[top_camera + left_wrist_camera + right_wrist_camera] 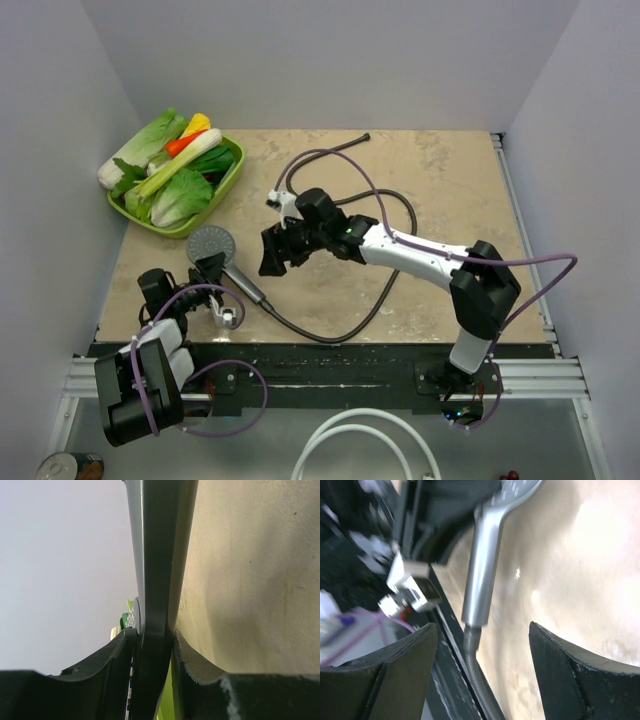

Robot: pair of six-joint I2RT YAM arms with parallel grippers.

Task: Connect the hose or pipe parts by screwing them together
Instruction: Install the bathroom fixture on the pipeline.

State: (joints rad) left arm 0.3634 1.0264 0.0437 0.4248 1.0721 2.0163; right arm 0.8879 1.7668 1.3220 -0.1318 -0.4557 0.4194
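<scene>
Currently the left claw [212, 270] is clamped on the handle [482, 565] of the shower head [208, 241], near the front-left corner of the table [450, 180]. The right claw [278, 255] stands wide open, still short of the joint where the nut [472, 636] meets the handle, touching nothing. The hose [330, 338] lies in a loose loop across the table. The handle looks rigid, smooth and probably slippery. The hose looks limp and would likely twist under torque, so the nut seems the place to grip.
</scene>
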